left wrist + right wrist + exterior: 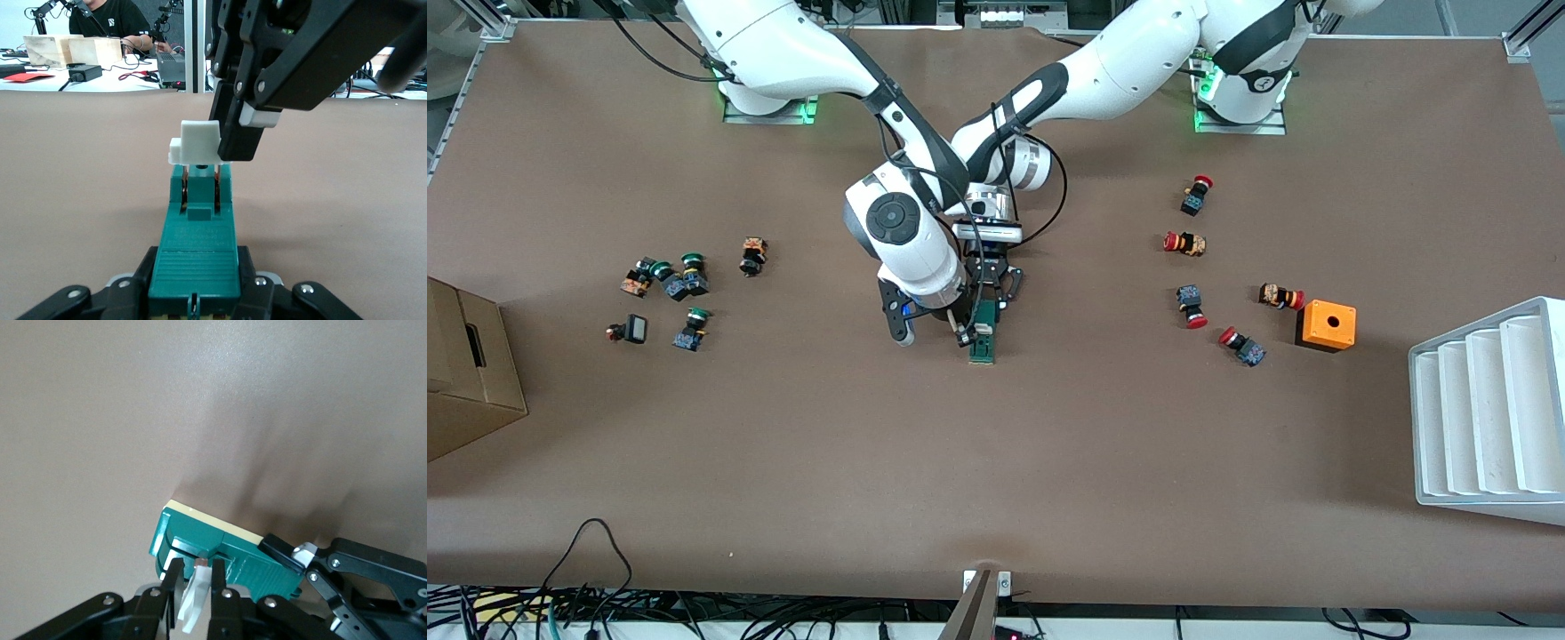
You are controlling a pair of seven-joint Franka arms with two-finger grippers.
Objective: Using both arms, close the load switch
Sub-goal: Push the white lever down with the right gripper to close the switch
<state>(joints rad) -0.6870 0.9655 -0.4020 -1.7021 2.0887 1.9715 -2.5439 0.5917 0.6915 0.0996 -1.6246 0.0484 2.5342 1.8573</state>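
Where both arms meet mid-table in the front view, we see the load switch [983, 333] beneath them; left wrist view: left end effector [193, 293] clamps its stiff green body; right wrist view: right end effector [193, 583] holds its part-open fingers around the light white tab [191, 603], probably fragile.

Both end effectors on the load switch

We see the left end effector [193, 293] clamped on the near end of the green load switch [195, 257], which lies on the brown surface [80, 200]. At its other end, the right end effector [230, 137] holds its part-open fingers around the raised white tab [199, 142] from above.
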